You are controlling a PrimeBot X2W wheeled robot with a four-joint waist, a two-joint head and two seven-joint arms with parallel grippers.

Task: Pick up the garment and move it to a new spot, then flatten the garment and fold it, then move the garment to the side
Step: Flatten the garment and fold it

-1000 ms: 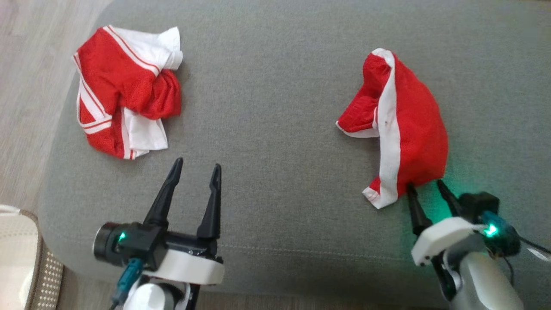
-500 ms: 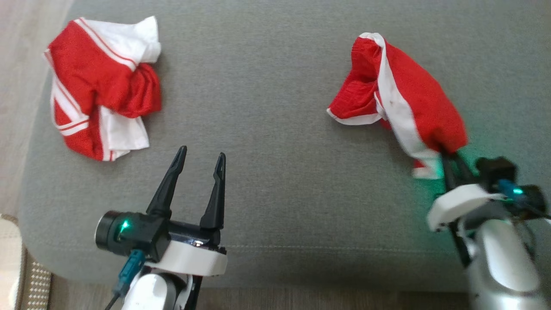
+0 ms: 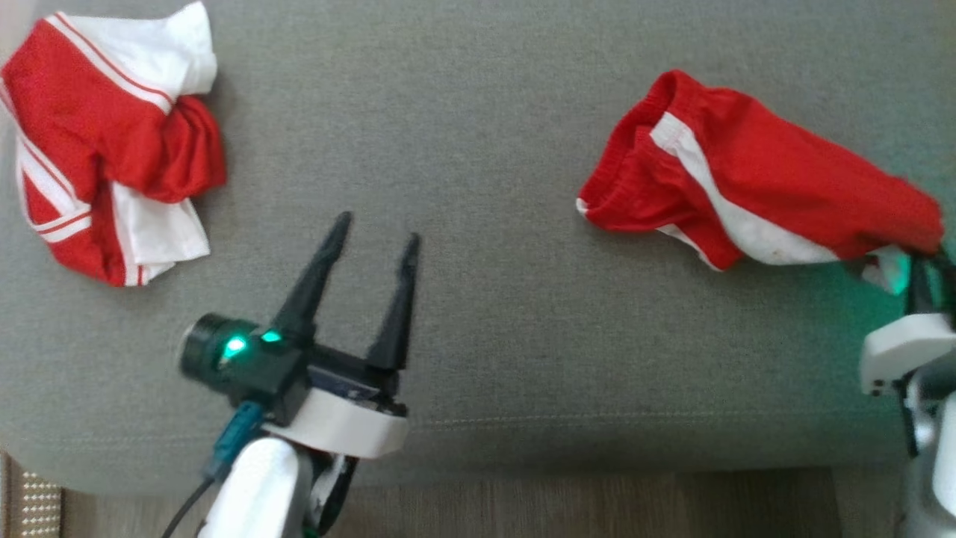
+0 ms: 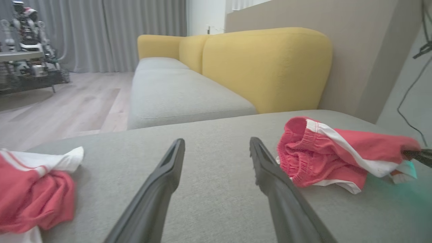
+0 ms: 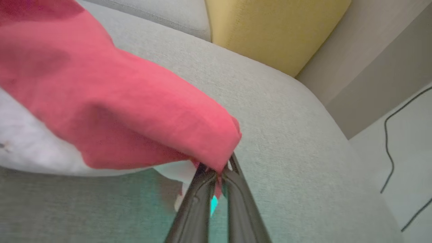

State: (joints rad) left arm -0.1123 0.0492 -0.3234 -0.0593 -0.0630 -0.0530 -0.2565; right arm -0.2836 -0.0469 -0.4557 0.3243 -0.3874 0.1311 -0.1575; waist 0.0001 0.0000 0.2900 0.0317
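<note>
**Item 1. Red shorts** [image 3: 754, 179], with a white side stripe. They lie on the right half of the grey sofa seat [image 3: 478, 134], drawn out lengthwise. The elastic waistband end rests on the cushion toward the middle. The other end points to the seat's right edge and looks slightly raised.

**Item 2. Right jaws.** Clenched on the hem corner of the red shorts. In the right wrist view the dark fingertips [image 5: 199, 187] pinch a fold of red cloth, with white lining just below it. A green glow tints the cushion under the grip.

**Item 3. Left jaws.** Released and spread wide, with nothing between them. The two long fingers [image 3: 317, 273] hang over the front of the seat, between the two piles of cloth and well apart from both.

**Item 4. Second garment** [image 3: 97, 134], red and white with thin stripes. It sits crumpled at the seat's far left corner, untouched.

**Item 5. Surroundings.**
- A yellow backrest [image 4: 266, 67] stands behind the seat.
- A pale wooden floor [image 4: 67, 101] lies to the left.
- A dark cable [image 5: 388, 148] hangs against the wall.
</note>
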